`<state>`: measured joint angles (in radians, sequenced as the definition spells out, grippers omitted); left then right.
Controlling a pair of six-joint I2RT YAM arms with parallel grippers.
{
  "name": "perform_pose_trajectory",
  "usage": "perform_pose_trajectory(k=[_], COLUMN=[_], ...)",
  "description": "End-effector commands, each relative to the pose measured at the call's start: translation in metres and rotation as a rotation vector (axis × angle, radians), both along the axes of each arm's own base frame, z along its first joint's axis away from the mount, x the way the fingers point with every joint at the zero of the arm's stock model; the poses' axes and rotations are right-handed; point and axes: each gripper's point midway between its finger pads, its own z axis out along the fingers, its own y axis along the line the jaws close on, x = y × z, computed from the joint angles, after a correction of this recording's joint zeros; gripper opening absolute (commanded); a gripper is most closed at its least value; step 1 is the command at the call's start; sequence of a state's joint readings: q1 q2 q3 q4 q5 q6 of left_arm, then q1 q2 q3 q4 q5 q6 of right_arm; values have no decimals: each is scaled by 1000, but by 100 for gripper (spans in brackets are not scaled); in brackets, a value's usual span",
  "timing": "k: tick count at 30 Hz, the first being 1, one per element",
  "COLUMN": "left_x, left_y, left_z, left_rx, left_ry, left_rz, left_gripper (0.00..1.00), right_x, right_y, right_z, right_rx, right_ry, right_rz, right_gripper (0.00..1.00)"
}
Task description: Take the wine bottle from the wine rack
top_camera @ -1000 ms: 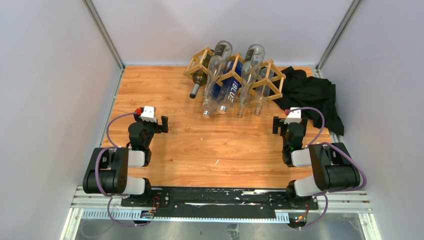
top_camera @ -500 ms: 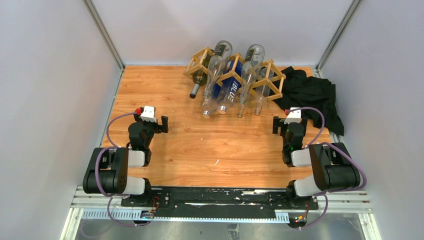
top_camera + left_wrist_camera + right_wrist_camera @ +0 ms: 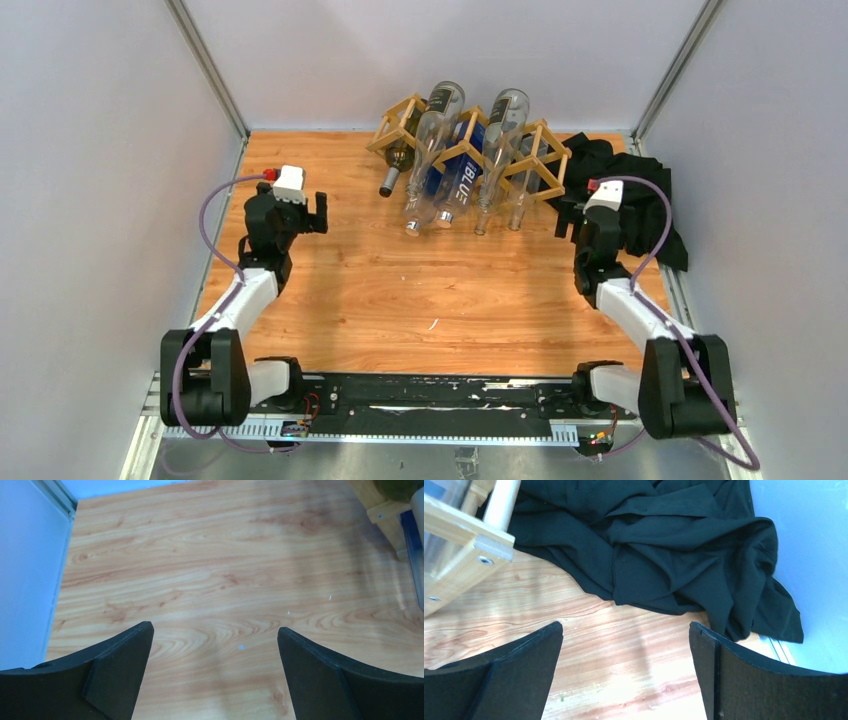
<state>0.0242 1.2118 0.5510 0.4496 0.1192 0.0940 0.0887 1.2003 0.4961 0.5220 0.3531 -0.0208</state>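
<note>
A: Status, big to small?
B: Wood-grain counter [image 3: 400,300], grey walls on three sides. Black cloth [image 3: 615,160] is bunched at the far right. Wine rack [image 3: 547,152] sits at the far edge, centre-right, with its right end just beside the cloth.
A: Rack contents?
B: At least six bottles, necks pointing toward the arms. Wine bottle [image 3: 398,165] is dark green, in the leftmost diamond, with its capped neck sticking out onto the counter. Next is a clear bottle [image 3: 428,150] with a dark label up top. Then two blue bottles [image 3: 460,180], a second clear bottle [image 3: 495,150] and a slimmer clear one [image 3: 522,195] at the right end.
A: Any readable text?
B: "BLUE" in white capitals on one blue bottle. The dark labels on the clear bottles are too small to read.
A: Claws?
B: Left claw [image 3: 212,627] has its jaws spread wide, with only bare counter between them. It is left of the rack and well apart from it. The rack corner [image 3: 385,517] only just shows at the right edge of the left wrist view.
A: Right?
B: Right claw [image 3: 625,625] is also spread and holds nothing. It hangs over the counter at the cloth's edge, with the rack's right end [image 3: 459,565] at upper left in the right wrist view. Neither claw touches a bottle.
</note>
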Motion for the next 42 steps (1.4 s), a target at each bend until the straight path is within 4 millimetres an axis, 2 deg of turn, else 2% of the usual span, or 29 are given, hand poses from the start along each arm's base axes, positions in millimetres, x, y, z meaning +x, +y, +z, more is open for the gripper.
perform_pose_trajectory(k=[1,3,6,8,11,16,24,27,29,34,39,42], left_x=[-19,-26,-28,-30,-33,-45,-72,-78,-80,-81,-80,-79], left_y=[10,11,13,15,17,14,5,1,-2,-9,-15,-20], left_z=[3,14,40,55,76,97,103,101,101,94,81,74], left_rx=[82,87,68,45,32,23,26,28,26,17,6,1], left_ry=[161,212,235,238,238,267,361,375,377,398,433,455], left_rz=[7,9,21,31,40,31,-24,-55,-77,-119,-163,-194], left_gripper=[100,100,100,100,100,100,100,100,100,100,100,100], right_x=[-22,-31,-60,-61,-60,-62,-58,-54,-53,-43,-25,-11], right_y=[-10,-12,-28,-22,-3,20,80,108,139,207,273,307], right_z=[21,36,21,14,21,62,149,173,185,200,196,181], right_rx=[86,174,381,528,611,585,505,493,473,434,374,347], right_ry=[67,29,63,105,147,162,134,132,142,178,221,268], right_rz=[-92,-152,-399,-373,-267,-154,28,85,151,264,354,383], right_gripper=[100,100,100,100,100,100,100,100,100,100,98,95])
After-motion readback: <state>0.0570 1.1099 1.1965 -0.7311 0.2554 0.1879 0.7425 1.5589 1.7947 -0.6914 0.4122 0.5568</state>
